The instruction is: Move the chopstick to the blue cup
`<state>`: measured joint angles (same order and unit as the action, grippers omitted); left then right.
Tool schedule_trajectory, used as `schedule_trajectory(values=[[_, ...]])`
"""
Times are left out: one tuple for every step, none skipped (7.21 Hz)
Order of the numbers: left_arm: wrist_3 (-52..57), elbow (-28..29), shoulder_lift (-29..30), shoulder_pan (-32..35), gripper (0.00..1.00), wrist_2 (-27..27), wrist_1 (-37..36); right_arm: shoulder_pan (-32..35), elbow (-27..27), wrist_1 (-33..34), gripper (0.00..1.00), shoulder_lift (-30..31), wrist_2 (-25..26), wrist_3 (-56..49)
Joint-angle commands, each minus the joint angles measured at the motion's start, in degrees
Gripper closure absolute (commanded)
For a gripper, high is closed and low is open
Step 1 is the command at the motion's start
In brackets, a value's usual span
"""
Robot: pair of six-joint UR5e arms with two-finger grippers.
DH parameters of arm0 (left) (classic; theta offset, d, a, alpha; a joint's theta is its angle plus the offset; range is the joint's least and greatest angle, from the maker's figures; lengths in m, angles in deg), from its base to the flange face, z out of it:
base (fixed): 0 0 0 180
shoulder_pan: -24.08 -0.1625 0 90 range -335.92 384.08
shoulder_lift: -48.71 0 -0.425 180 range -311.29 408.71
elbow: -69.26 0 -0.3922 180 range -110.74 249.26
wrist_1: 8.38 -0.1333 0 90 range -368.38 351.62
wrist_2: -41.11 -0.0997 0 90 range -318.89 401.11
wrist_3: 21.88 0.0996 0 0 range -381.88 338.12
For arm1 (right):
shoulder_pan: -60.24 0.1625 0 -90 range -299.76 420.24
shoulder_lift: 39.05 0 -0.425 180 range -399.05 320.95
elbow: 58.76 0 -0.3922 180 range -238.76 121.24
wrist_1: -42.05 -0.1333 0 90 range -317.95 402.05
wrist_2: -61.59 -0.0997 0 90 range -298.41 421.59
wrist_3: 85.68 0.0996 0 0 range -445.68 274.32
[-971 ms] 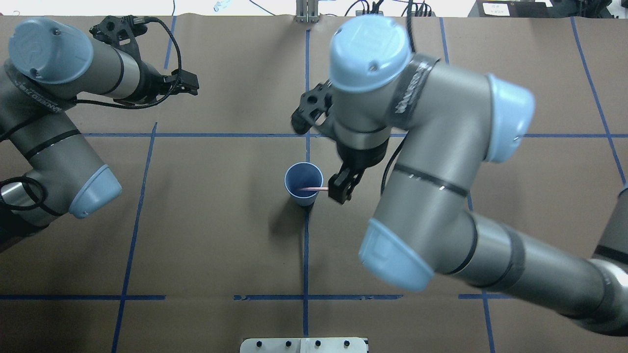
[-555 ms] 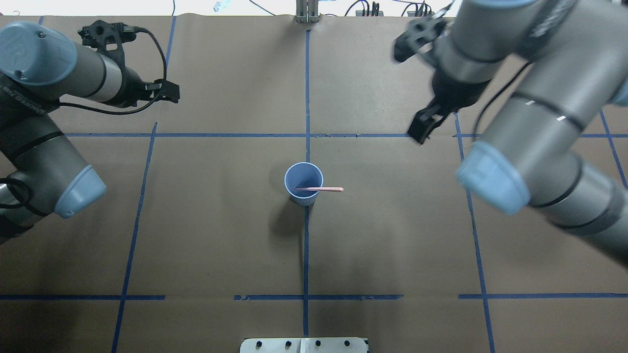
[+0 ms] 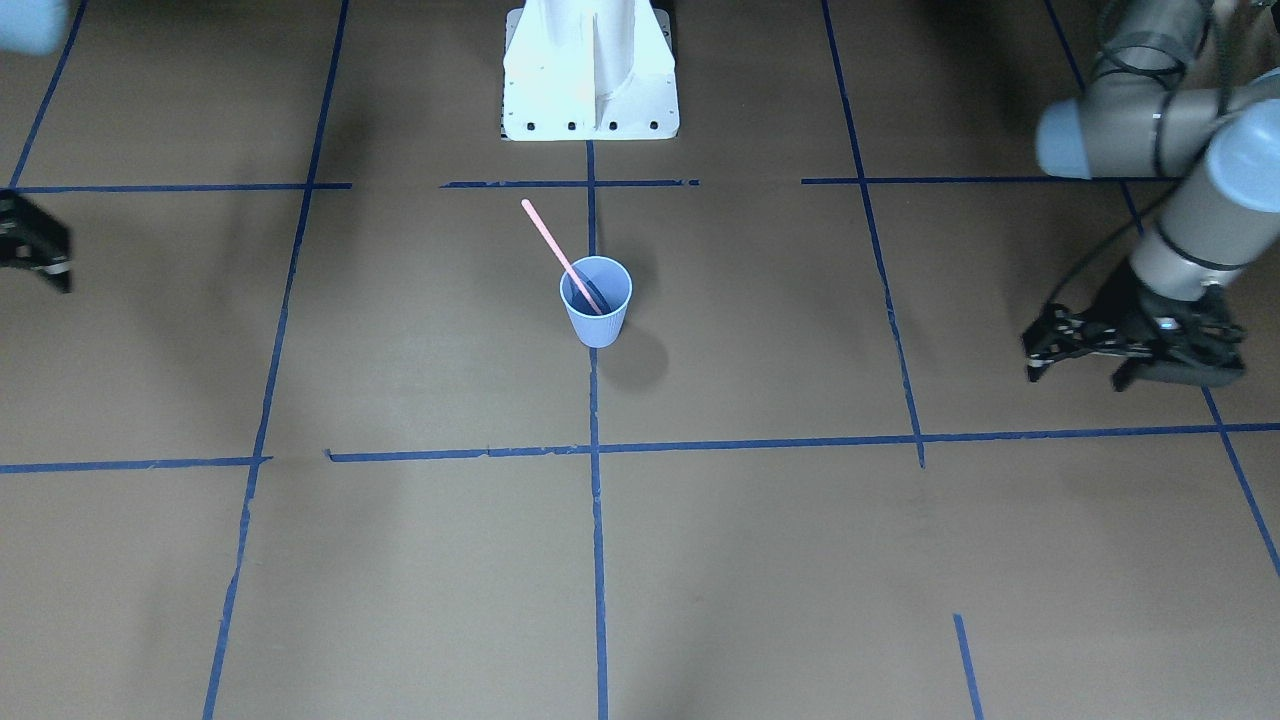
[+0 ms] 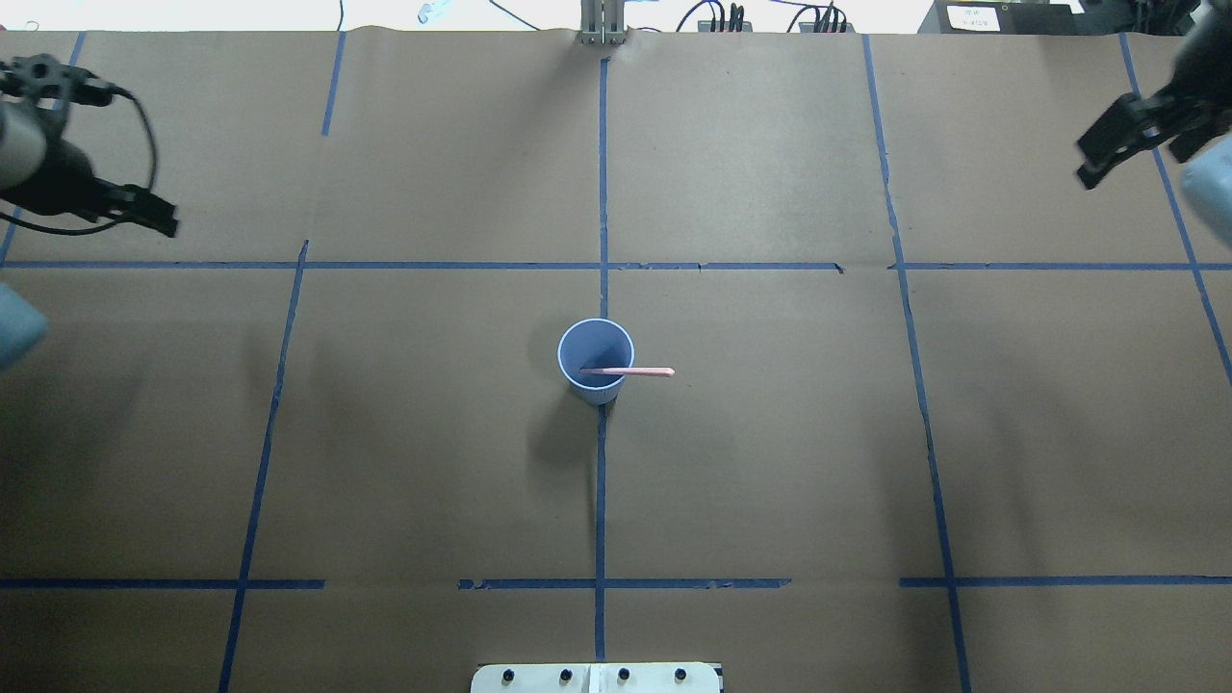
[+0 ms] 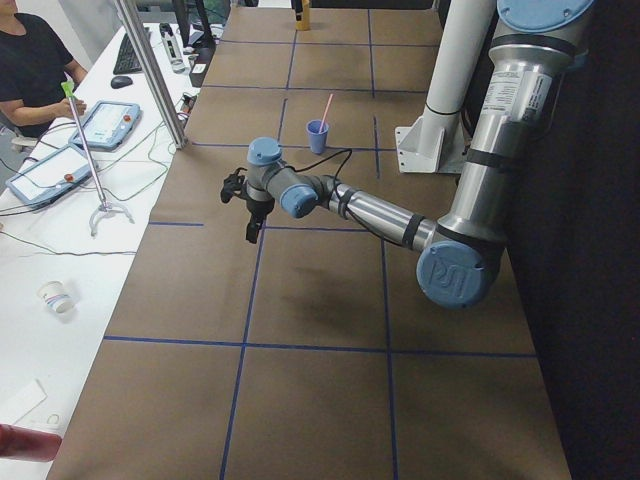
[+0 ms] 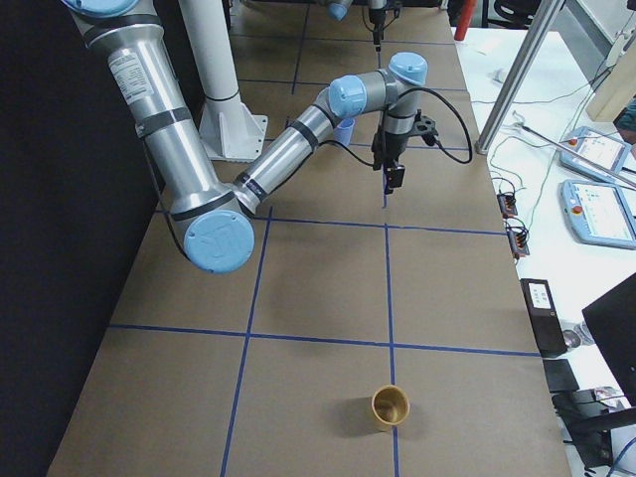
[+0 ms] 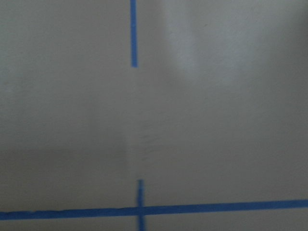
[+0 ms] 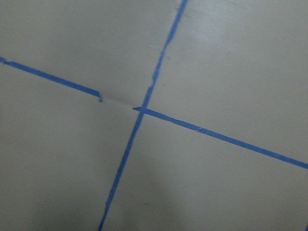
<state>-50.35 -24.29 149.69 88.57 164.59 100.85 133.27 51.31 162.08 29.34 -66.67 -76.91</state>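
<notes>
The chopstick (image 4: pixel 630 372) is released and rests leaning in the cup (image 4: pixel 599 393) on the desk (image 4: pixel 770 462). The right tool (image 4: pixel 1092 159) and left tool (image 4: pixel 144 207) are withdrawn outward, empty; both jaws are open. Transfer is judged complete.

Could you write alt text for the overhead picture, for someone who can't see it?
A pink chopstick leans in a blue cup at the middle of a brown table gridded with blue tape, its end poking over the rim. The left arm and right arm sit at the far corners, jaws well away from it.
</notes>
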Motion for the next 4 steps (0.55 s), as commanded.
schedule_trajectory(values=[[19.07,4.67,-4.54,12.53,0.00,9.03,-0.34,9.20,-8.43,-3.28,0.00,1.91,-1.72,-0.86],[26.90,5.73,-5.09,17.99,0.00,9.15,-3.82,10.71,-11.00,-7.05,0.00,5.57,-3.39,-4.52],[38.73,5.92,-5.01,23.35,0.00,9.06,-11.95,12.38,-15.37,-12.39,0.00,7.78,-4.53,-9.60],[45.28,5.92,-4.05,27.32,0.00,9.15,-20.99,14.66,-18.72,-13.84,0.00,8.24,-6.37,-13.57]])
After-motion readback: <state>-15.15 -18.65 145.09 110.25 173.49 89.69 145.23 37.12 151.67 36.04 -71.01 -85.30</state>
